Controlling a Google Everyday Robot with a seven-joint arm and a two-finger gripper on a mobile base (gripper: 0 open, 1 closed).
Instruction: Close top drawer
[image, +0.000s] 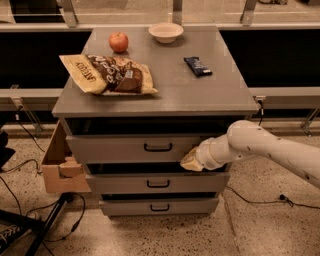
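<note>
The top drawer (125, 148) is the uppermost grey front of the cabinet, with a small black bar handle (158, 147). It stands out a little from the cabinet body, with a dark gap above it under the cabinet top. My gripper (191, 160) is at the end of the white arm that reaches in from the right. It rests against the right part of the top drawer's front, near its lower edge.
Two shorter drawers (158, 183) sit below. On the cabinet top (170, 90) lie a snack bag (107, 74), an apple (119, 42), a white bowl (166, 32) and a dark bar (197, 65). A cardboard box (59, 165) stands at the cabinet's left. Cables run on the floor.
</note>
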